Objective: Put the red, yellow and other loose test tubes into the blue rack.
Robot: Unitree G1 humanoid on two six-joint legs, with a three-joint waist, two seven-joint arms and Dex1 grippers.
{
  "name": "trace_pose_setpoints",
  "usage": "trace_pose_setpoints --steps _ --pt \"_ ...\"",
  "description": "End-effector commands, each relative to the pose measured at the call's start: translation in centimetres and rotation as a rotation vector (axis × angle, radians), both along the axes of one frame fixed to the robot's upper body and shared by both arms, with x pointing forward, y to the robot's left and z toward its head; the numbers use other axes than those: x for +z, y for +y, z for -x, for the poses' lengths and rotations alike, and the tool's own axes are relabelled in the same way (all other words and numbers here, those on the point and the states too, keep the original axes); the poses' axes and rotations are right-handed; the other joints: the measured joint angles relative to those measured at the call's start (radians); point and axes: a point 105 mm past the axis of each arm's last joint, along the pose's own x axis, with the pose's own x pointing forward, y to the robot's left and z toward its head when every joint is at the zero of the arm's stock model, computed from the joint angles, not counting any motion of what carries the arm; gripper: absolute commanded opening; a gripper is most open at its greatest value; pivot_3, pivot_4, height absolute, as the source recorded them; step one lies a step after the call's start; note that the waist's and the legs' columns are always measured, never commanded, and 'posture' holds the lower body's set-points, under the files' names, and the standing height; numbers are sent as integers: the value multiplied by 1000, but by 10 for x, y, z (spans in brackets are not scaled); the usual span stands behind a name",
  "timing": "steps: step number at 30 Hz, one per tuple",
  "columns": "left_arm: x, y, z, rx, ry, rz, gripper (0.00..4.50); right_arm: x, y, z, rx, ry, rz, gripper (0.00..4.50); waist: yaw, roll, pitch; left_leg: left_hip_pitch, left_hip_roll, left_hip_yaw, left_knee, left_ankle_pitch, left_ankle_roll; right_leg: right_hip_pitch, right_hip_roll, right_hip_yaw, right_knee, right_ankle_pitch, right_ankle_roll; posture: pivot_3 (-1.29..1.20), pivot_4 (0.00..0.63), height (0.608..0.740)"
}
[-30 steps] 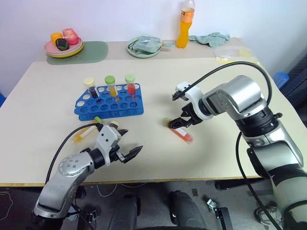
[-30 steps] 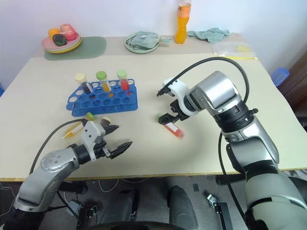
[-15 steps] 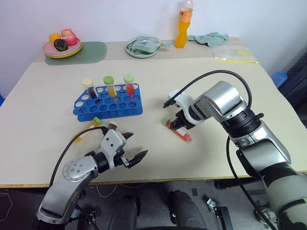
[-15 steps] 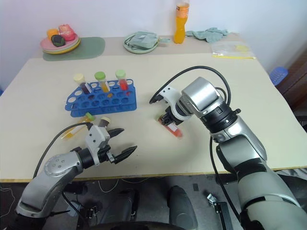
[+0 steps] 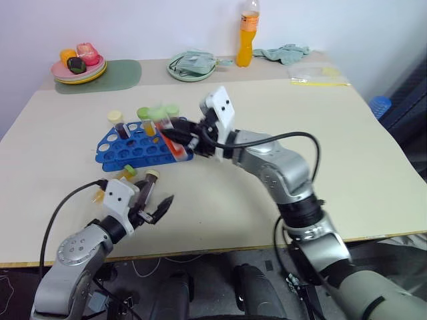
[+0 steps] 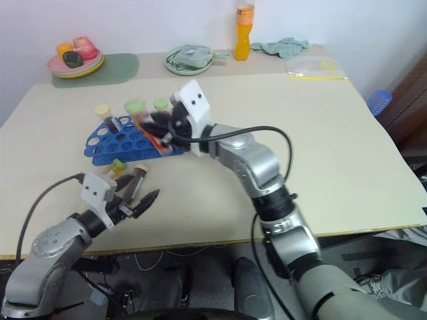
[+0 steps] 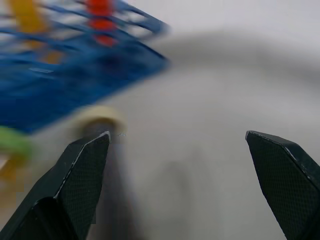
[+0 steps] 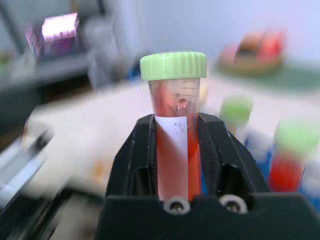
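Observation:
The blue rack (image 5: 137, 150) stands on the table's left half with three capped tubes upright in its back row. My right gripper (image 5: 179, 137) hovers over the rack's right end, shut on a red test tube (image 8: 174, 145) with a green cap. Two loose tubes lie in front of the rack: a yellow one (image 5: 123, 175) with a green cap and a dark one (image 5: 149, 179) with a cream cap. My left gripper (image 5: 155, 200) is open just in front of them, with the dark tube's cap (image 7: 100, 117) close to one finger.
Along the back of the table stand an orange drink bottle (image 5: 245, 40), a green plate (image 5: 190, 67) with a cloth on it, a plate of fruit (image 5: 77, 67) on a green mat (image 5: 120, 71), a teal cloth (image 5: 287, 52) and a plastic bag (image 5: 319, 75).
My right gripper shut on the red tube, lifted it off the table and carried it left to above the rack. My left gripper shifted a little to the left, still open.

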Motion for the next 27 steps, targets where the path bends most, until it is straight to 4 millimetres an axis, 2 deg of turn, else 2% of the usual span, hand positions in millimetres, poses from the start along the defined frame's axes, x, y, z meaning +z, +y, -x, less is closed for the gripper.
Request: trace_pose_setpoints --steps 1,6,13,21,27 --pt "19 11 -5 64 -92 -7 4500 12 10 -13 -80 -91 -123 698 2 0 0 0 0 0 0 0 0 0 0 0 0 0 0 0 150 740" --pt "21 17 -7 93 -110 -8 4500 -3 22 -27 -173 -112 -146 698 -1 0 0 0 -1 0 0 0 0 0 -1 0 0 0 0 0 150 740" --pt "22 13 -7 84 -109 -13 4500 -24 25 -30 -188 -116 -113 698 -4 1 0 0 0 0 -1 0 0 -1 0 0 0 0 0 0 150 740" --pt "26 7 -7 75 -114 -12 4500 -38 32 -30 -184 -104 -66 698 -3 1 0 0 0 0 -1 0 0 -1 0 0 0 0 0 0 150 740" --pt "22 14 -4 83 -107 -14 4500 -45 33 -33 -205 -98 -54 698 -3 1 0 0 0 0 -1 0 0 -1 0 0 0 0 0 0 150 740"
